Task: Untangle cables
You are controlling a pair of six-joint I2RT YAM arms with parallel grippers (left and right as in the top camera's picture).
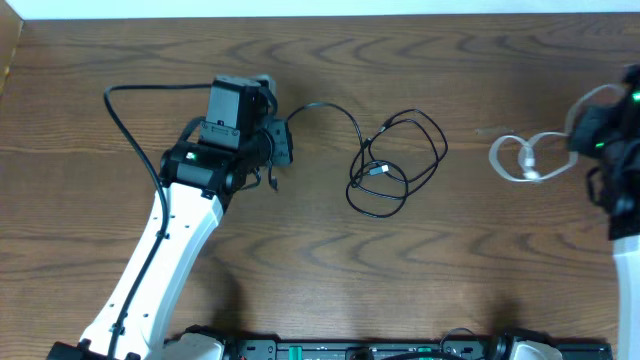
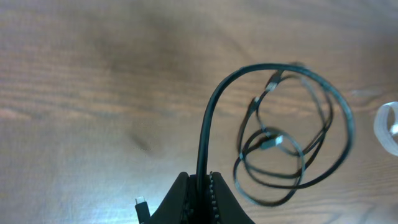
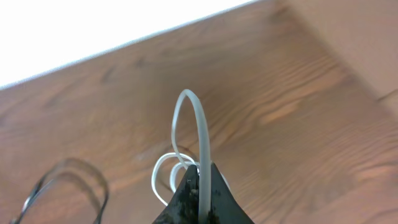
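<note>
light: bright, even | shadows: faint | wrist views: blurred | far edge: overexposed

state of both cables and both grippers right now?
black cable: loose loops lying on the table, one end pinched, apart from the white cable.
white cable: small loops, one strand pinched.
left gripper: shut on black cable.
right gripper: shut on white cable.

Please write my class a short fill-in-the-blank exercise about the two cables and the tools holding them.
1. The left tool is shut on a cable coloured ____.
2. The white cable is held by the ____ tool.
3. The black cable's loops rest on a table made of ____.
Missing words: black, right, wood.
</note>
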